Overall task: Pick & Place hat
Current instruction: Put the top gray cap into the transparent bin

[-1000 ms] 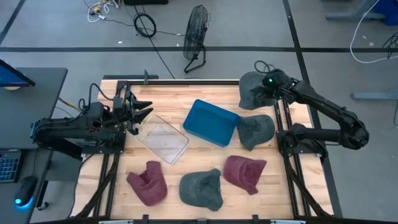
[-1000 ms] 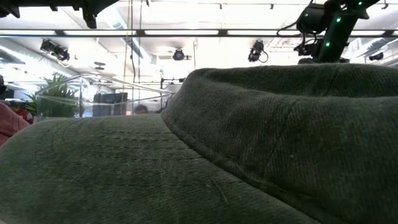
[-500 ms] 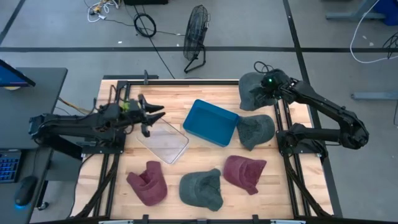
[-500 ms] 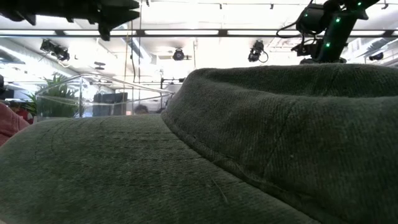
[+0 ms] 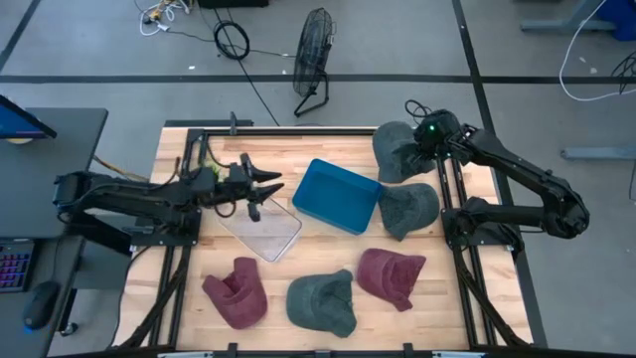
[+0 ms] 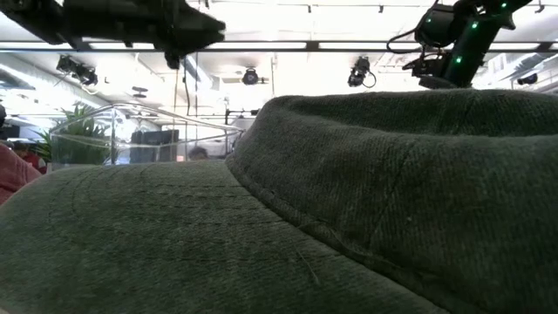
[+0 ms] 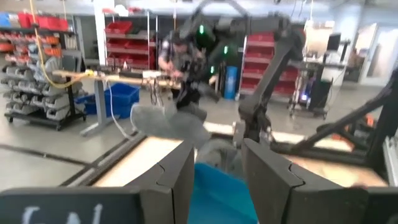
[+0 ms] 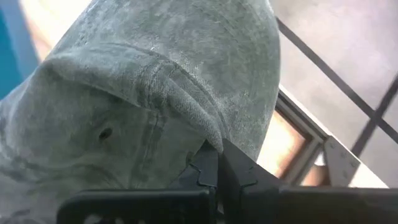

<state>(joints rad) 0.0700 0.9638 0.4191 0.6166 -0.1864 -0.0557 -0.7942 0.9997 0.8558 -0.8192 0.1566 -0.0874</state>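
R tool (image 5: 422, 144) clamped on grey hat (image 5: 397, 151) at far R corner of bench (image 5: 328, 249); wrist view shows fingers (image 8: 214, 165) together, pinching a fold of fabric, hat draped around them. Held hat sits just beyond 2nd grey hat (image 5: 407, 207), next to blue bin (image 5: 336, 195). L tool (image 5: 266, 191) apart, nothing in it, over clear bin (image 5: 260, 221) w/ tips pointing toward blue bin; L wrist view has fingers (image 7: 177, 177) spread, blue bin edge between them. Clear bin touches blue bin's L side or nearly so, can't tell. Near edge: maroon hat (image 5: 237, 290) L, grey hat (image 5: 323, 301) mid, maroon hat (image 5: 390, 274) R. Low view mostly blocked by grey hat up close.
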